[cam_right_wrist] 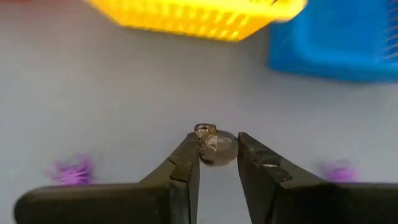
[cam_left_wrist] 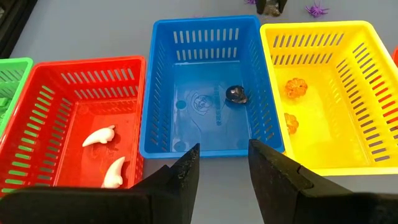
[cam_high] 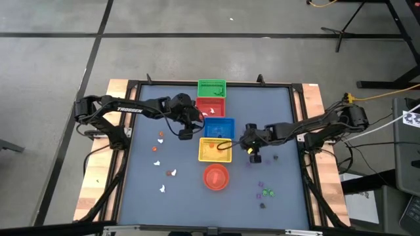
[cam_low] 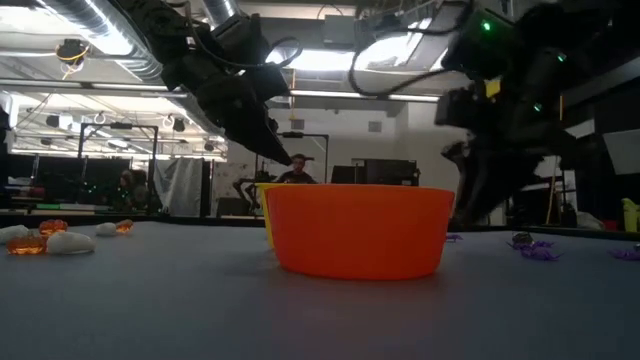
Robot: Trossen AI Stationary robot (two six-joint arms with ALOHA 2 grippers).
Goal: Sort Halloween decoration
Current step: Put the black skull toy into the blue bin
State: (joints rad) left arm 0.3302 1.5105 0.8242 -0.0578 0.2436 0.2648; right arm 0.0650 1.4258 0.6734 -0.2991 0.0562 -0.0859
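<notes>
My right gripper (cam_right_wrist: 216, 152) is shut on a small dark round trinket (cam_right_wrist: 217, 148), over the grey table right of the yellow basket (cam_high: 215, 149). My left gripper (cam_left_wrist: 224, 163) is open and empty, hovering at the blue basket's (cam_left_wrist: 208, 87) left wall. That basket holds one dark trinket (cam_left_wrist: 236, 94). Two white trinkets (cam_left_wrist: 99, 135) lie in the red basket (cam_left_wrist: 74, 118), and two orange ones (cam_left_wrist: 296, 87) in the yellow basket. Loose white and orange trinkets (cam_high: 157, 162) lie on the table's left. Purple, green and dark ones (cam_high: 266, 193) lie on its right. My right gripper pinches the dark round trinket (cam_right_wrist: 219, 149) between its two fingertips, one finger on each side. The fingers come from above, slanting down toward the table. I cannot tell whether the trinket is clear of the table.
Green (cam_high: 211, 87), red, blue and yellow baskets stand in a row from the far edge toward the middle. A round red-orange bowl (cam_high: 216, 177) sits nearer, just past the yellow basket. Purple spider trinkets (cam_right_wrist: 71, 171) lie beside my right gripper.
</notes>
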